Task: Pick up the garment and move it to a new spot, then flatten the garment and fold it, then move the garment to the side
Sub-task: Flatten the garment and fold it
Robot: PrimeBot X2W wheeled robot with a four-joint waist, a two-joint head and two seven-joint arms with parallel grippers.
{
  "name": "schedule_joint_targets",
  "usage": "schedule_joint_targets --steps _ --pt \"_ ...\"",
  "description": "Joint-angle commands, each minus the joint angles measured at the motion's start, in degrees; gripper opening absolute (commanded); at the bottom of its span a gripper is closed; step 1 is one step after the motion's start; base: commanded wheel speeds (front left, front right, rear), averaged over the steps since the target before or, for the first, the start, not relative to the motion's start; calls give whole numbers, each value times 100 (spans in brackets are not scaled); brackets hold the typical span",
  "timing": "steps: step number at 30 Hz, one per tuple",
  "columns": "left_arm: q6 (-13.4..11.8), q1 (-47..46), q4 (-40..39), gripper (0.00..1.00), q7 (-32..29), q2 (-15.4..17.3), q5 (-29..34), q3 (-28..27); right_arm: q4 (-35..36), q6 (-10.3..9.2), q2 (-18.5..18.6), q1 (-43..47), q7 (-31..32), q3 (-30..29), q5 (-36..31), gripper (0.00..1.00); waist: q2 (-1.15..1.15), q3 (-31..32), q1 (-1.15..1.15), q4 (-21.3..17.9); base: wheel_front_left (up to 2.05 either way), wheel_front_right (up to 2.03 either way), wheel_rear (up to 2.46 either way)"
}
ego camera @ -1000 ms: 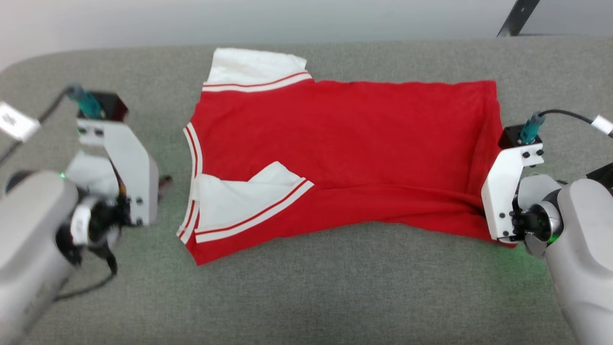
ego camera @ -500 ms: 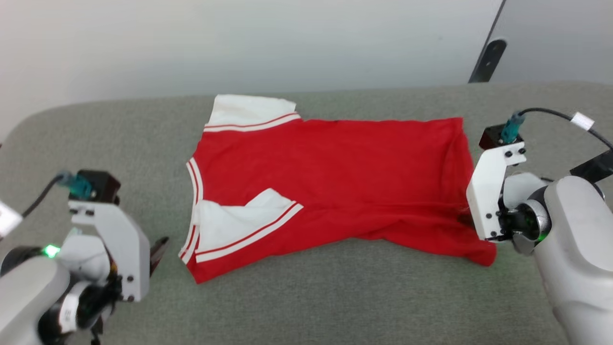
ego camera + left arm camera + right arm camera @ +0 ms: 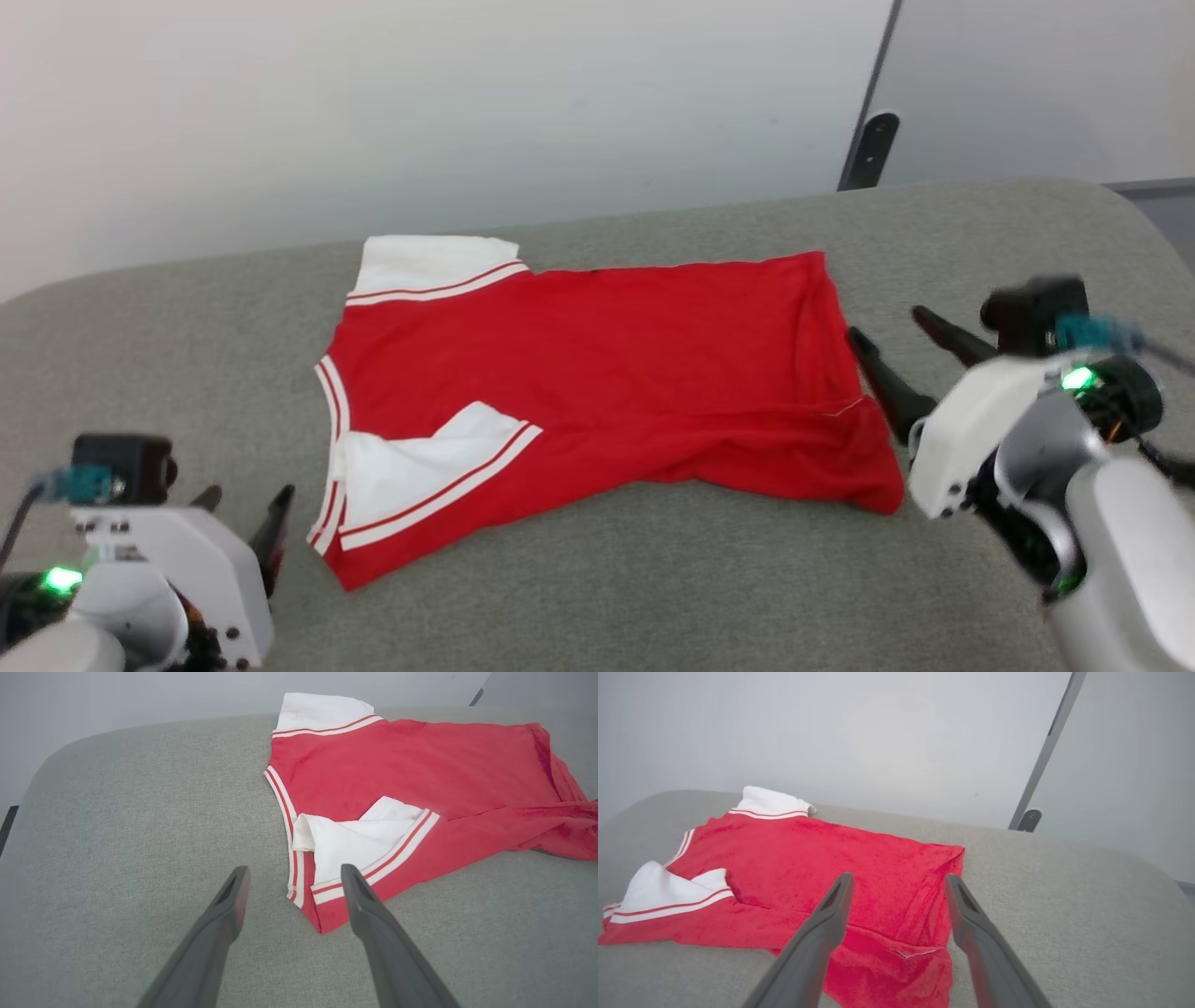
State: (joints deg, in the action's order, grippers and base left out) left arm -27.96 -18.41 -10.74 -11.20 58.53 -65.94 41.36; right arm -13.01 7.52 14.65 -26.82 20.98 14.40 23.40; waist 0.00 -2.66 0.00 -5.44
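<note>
We see the garment (image 3: 597,373) lying on the grey padded surface (image 3: 653,579), roughly in the middle of it, plain red side up. The collar end is toward the robot's left and the hem toward its right. The far white sleeve (image 3: 429,266) sticks out flat at the far left corner. The near white sleeve (image 3: 420,467) is folded in over the red body, striped trim showing. The body is mostly flat. The near hem corner (image 3: 859,467) is rumpled and turned over, with creases running along the near edge.

The left gripper (image 3: 245,504) is held up at the near left, fingers spread apart and gripping no cloth. In the left wrist view the left gripper (image 3: 294,872) points at the collar corner of the garment (image 3: 397,774), with the tips well above it. They do not touch.

The right gripper (image 3: 887,324) is raised well above the hem end, fingers spread apart and not clamped on the cloth. In the right wrist view the right gripper (image 3: 900,878) frames the hem end of the garment (image 3: 822,868).

Behind the surface are a pale wall (image 3: 467,112) and a dark slanted bar (image 3: 868,149).
</note>
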Motion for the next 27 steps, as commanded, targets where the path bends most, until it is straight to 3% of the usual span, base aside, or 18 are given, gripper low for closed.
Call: schedule_joint_targets --steps 1,4,8,12,16,20,22,27 --pt "-28 149 -51 100 250 -43 24 -73 116 -7 15 165 -347 50 24 100 0 44 0 -103 0 0 0" --pt "-54 600 -32 100 1082 -189 41 -282 338 -7 59 606 -1383 163 -37 100 0 86 0 -184 0 0 0" --pt "3 1084 -57 100 2140 -343 359 -362 362 -8 60 1022 -2324 334 -124 100 0 144 0 -281 0 0 0" --pt "64 1348 96 100 2580 -592 858 -439 258 -7 -64 1332 -2893 366 -149 100 0 206 0 -323 0 0 0" --pt "135 1508 279 100 2639 -1119 1376 -747 148 -7 -174 1565 -3194 237 -77 100 0 244 0 -293 0 0 0" --pt "548 1690 662 100 2626 -1497 1374 -911 74 -7 -236 1708 -3175 112 -51 100 0 213 0 -287 0 0 0" --pt "862 1551 916 100 2399 -1489 1164 -864 73 -7 -238 1710 -3085 80 0 100 0 165 0 -302 0 0 0" --pt "1516 894 1432 100 1061 -1051 597 -818 206 -7 -130 1520 -2917 131 -79 100 0 -60 0 -418 0 0 0"
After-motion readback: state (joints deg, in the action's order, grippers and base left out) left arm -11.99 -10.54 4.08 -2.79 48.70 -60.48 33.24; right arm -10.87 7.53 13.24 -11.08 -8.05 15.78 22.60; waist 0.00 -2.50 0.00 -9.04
